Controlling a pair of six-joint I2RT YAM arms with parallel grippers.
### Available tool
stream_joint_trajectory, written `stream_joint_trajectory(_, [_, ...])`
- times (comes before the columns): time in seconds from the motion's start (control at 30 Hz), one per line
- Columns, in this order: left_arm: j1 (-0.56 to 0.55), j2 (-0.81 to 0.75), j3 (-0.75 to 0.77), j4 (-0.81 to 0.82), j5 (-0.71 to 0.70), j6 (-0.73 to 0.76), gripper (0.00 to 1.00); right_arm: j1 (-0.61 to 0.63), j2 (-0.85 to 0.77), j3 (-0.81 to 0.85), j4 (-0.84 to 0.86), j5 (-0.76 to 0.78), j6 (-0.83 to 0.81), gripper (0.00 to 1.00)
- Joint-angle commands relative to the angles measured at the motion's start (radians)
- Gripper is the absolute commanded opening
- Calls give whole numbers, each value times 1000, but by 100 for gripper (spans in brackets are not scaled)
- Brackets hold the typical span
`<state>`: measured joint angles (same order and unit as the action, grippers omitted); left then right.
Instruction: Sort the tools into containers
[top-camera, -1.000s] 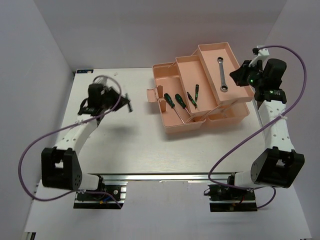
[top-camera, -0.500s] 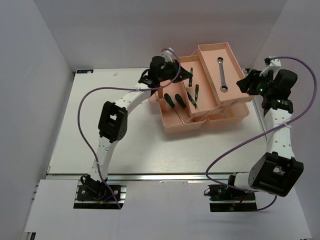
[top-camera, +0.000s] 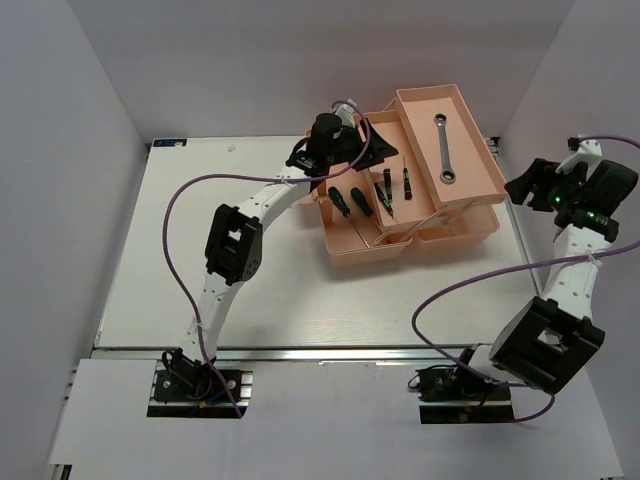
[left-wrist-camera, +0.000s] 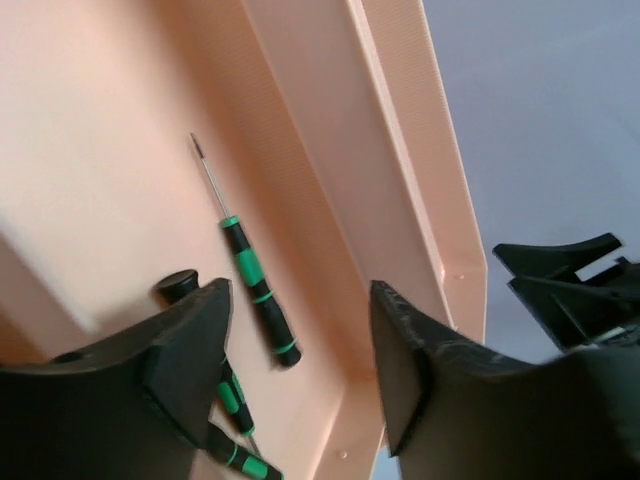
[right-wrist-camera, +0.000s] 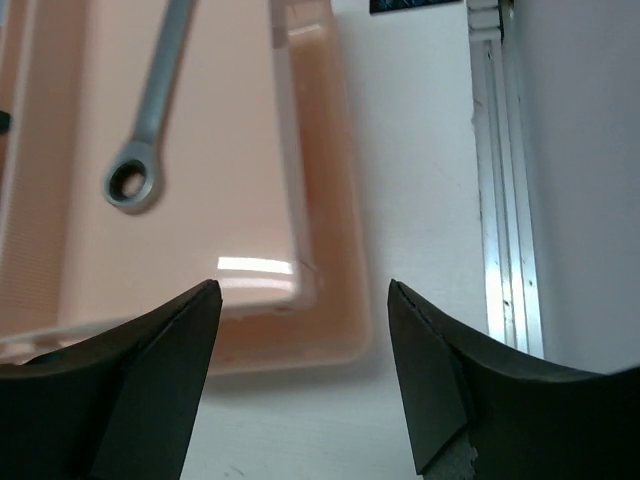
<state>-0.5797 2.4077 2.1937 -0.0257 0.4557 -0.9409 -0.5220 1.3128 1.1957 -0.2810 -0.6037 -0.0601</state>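
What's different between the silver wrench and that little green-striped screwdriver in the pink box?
The wrench is bare silver metal with a ring end; the screwdriver has a black handle with green bands and a thin shaft. The wrench looks longer than the screwdriver. The wrench lies alone in its tray; the screwdriver has other screwdrivers beside it. Both lie flat inside the same pink toolbox.

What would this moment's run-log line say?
left fingers open, empty, over middle tray | right fingers open, empty, right of toolbox | wrench in right tray | screwdriver loose in middle tray
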Motion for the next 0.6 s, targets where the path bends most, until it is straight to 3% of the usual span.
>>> stream_joint_trajectory(0.0, [24, -221, -49, -54, -41, 76, 65, -55, 72, 17, -133, -152, -170, 74])
stream_joint_trajectory(0.07, [49, -309, -151, -59, -60, 129, 40, -62, 95, 28, -182, -145, -242, 73])
stream_joint_trajectory(0.13, [90, -476, -378, -28, -94, 157, 12, -69, 121, 33, -201, -140, -283, 72])
stream_joint_trajectory(0.2, [148, -655, -650, 12, -104, 166, 7, -69, 150, 19, -213, -151, -333, 71])
stream_joint_trajectory(0.27, [196, -757, -820, 72, -92, 154, 14, -67, 183, 15, -225, -166, -359, 69])
stream_joint_trajectory(0.33, [262, -885, -1030, 84, -68, 149, 32, -59, 236, 11, -210, -186, -379, 69])
stream_joint_trajectory(0.37, [279, -922, -1090, 84, -63, 148, 48, -52, 253, 16, -198, -179, -376, 69])
stream_joint_trajectory(0.4, [291, -959, -1142, 83, -61, 148, 53, -46, 285, 21, -182, -165, -368, 69])
stream_joint_trajectory(0.57, [310, -1125, -1357, 49, -94, 151, 60, 8, 373, 62, -142, -125, -351, 69])
